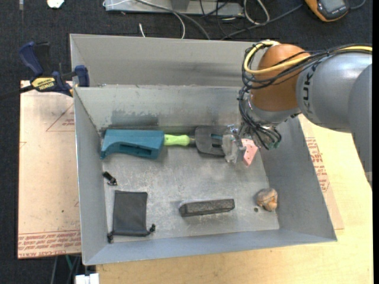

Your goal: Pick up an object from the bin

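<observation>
My gripper (233,145) hangs low in the back right part of the bin, under the arm's orange wrist cover. It is right over the dark grey head (206,141) of a tool with a lime green handle (176,139), which lies across the bin's back. A small pink piece (250,152) shows just to the right of the gripper; whether it is held I cannot tell. A brown lumpy thing (267,199) lies on the floor below and to the right of the gripper.
A blue dispenser-like thing (132,143) lies at the back left, against the green handle's end. A dark grey bar (206,207) and a black pouch (129,212) lie near the front. A small black bit (109,177) sits by the left wall.
</observation>
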Controlling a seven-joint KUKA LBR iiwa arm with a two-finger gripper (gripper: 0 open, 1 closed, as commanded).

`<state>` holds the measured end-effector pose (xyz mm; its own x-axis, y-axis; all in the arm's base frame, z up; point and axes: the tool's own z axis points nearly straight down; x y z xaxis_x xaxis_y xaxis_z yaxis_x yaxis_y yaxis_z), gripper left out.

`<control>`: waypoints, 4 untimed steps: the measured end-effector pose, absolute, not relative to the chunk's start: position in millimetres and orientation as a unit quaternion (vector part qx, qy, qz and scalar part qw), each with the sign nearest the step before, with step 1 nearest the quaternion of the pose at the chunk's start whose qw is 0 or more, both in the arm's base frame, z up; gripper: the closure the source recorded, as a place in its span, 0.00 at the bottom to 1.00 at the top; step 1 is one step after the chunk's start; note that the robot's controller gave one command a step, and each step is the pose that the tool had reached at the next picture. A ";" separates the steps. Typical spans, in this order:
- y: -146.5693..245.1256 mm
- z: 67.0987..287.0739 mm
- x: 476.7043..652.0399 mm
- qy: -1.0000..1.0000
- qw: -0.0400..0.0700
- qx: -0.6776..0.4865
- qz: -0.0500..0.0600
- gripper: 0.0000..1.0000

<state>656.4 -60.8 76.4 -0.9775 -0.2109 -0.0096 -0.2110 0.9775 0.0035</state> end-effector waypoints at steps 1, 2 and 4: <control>-69.1 77.3 648.7 0.993 0.006 -0.121 0.003 1.00; -63.2 121.9 657.8 0.994 0.008 -0.113 0.003 0.00; -45.2 89.7 653.8 0.992 0.008 -0.122 0.004 0.00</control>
